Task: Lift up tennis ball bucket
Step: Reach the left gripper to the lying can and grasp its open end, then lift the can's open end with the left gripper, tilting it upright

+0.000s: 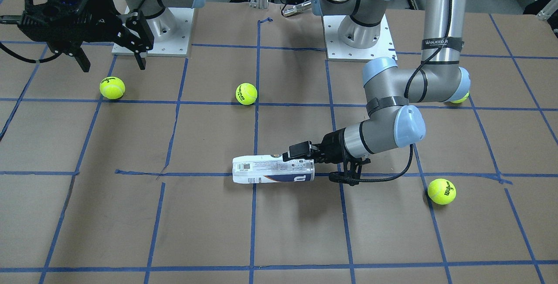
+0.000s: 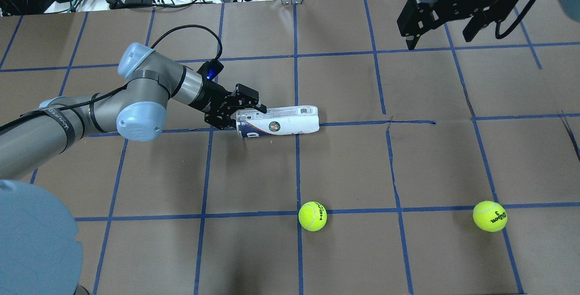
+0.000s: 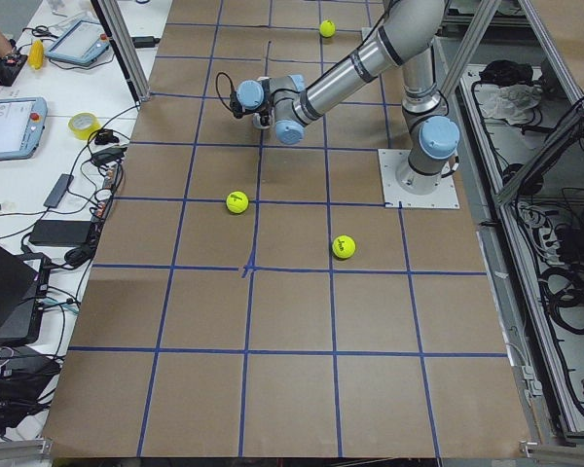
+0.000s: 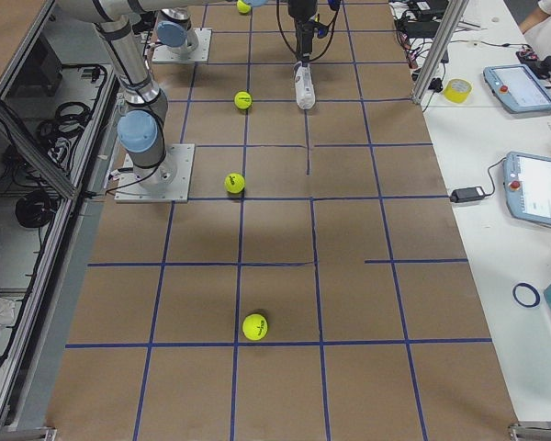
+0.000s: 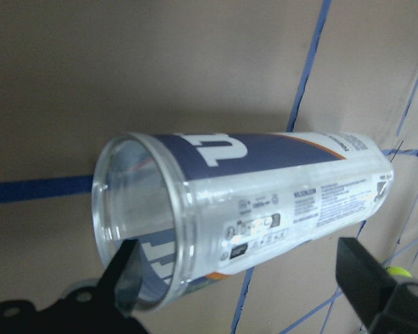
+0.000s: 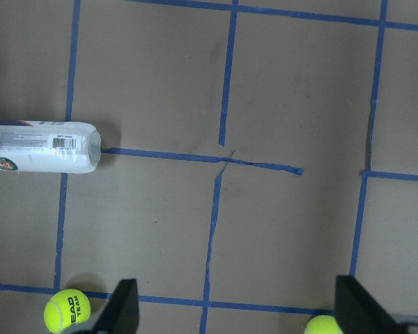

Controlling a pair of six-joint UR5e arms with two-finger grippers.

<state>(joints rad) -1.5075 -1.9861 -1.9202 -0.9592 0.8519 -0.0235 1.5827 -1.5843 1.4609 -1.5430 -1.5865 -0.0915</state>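
Tennis ball bucket: lying on its side near middle of desk, across a blue tape line. Left pincer: spread wide at bucket's open end, not clamped. Right pincer: spread, empty, well apart from bucket.

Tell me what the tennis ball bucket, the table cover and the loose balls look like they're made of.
Tennis ball bucket: clear glossy plastic, since the table shows through its wall at the open mouth; the white and navy label looks printed on.
Table cover: matte brown paper or thin card, without shine, marked off with blue tape.
Tennis balls: fuzzy yellow-green felt, most likely.
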